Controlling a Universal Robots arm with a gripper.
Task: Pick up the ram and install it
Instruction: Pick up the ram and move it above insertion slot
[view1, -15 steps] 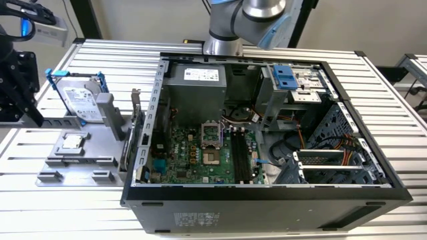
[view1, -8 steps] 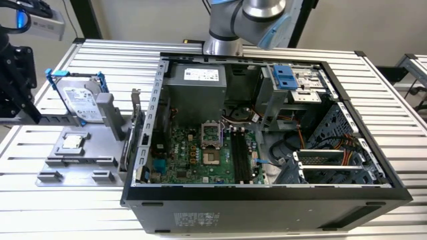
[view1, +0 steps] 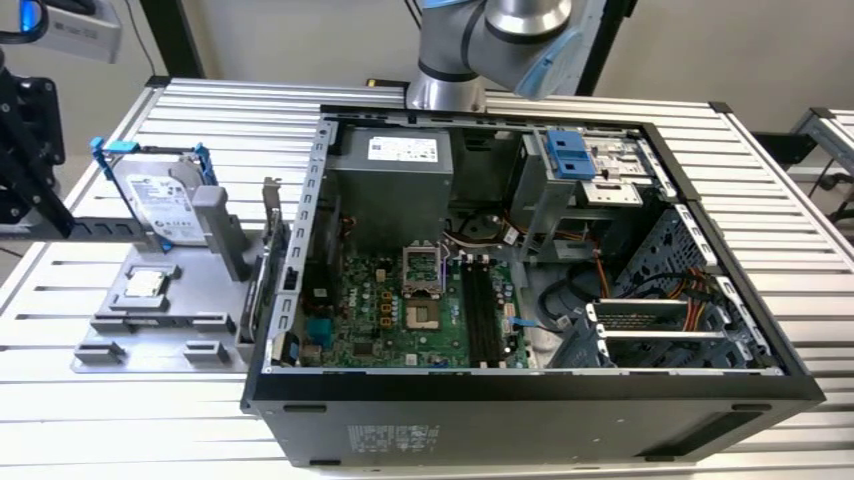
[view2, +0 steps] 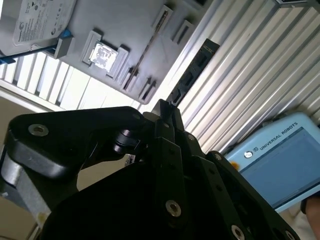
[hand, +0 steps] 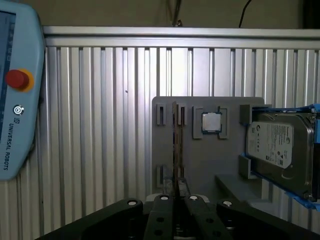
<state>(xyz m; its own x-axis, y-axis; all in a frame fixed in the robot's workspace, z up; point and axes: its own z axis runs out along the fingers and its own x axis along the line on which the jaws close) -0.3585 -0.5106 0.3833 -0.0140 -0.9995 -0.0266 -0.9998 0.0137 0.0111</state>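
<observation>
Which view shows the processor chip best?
The first wrist view: the processor chip sits face-on in its pocket on the gray holder. The second wrist view shows it obliquely with glare; the exterior view shows it from farther off, near the hard drive.

We see a ribbed, bright metal table (hand: 100, 125), a matt grey plastic holder (hand: 200, 165) and a matt black gripper (hand: 178, 185).
</observation>
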